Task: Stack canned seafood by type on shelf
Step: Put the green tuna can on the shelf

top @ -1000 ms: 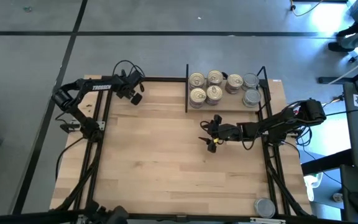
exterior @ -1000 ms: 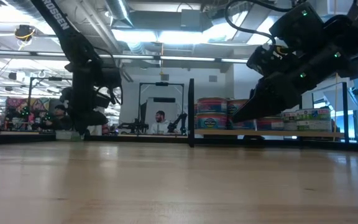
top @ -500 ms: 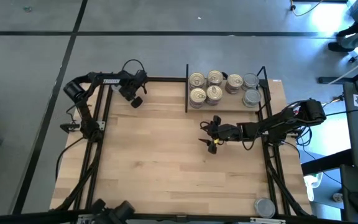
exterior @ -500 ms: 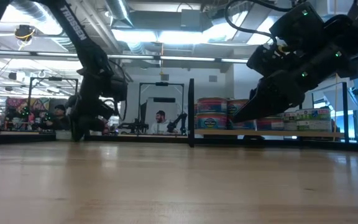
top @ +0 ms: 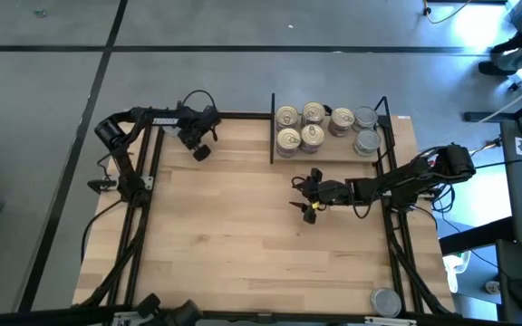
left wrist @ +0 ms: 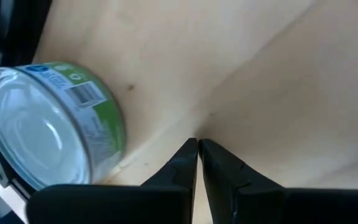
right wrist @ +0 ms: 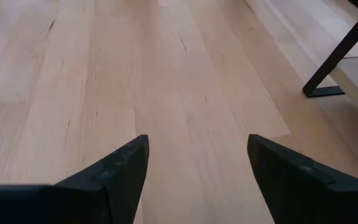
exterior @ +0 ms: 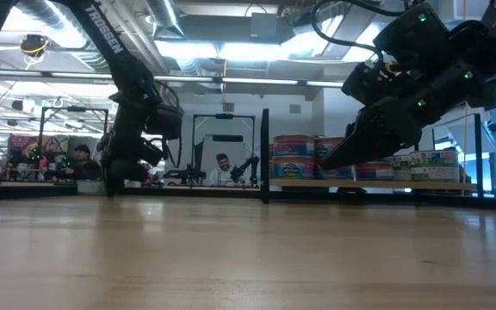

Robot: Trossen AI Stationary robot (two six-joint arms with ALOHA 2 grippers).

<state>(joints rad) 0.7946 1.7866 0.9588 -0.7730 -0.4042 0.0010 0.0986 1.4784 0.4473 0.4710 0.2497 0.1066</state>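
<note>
Right gripper (top: 309, 195): fingers spread wide, nothing between them, hanging above bare tabletop (top: 234, 235) just in front of the shelf (top: 332, 158). Its wrist camera shows only planks ahead and a black shelf foot (right wrist: 334, 59) off to one side.

Left gripper (top: 199, 148): fingers (left wrist: 185, 163) pressed together, empty, at the far left corner of the tabletop. A green-labelled tin (left wrist: 51, 121) lies close beside it in its wrist view, standing upright, grey lid facing the camera; the high view shows part of this tin beneath the left arm.

Shelved tins (top: 311, 127): gold-lidded group against the black divider (top: 272, 127), grey-lidded tins (top: 366, 129) toward the right post.

Loose grey-lidded tin (top: 386, 302): near right corner of the tabletop, well apart from both grippers; the right arm is the nearer. Judged: the green-labelled tin falls to the left gripper, which must first part its fingers.
</note>
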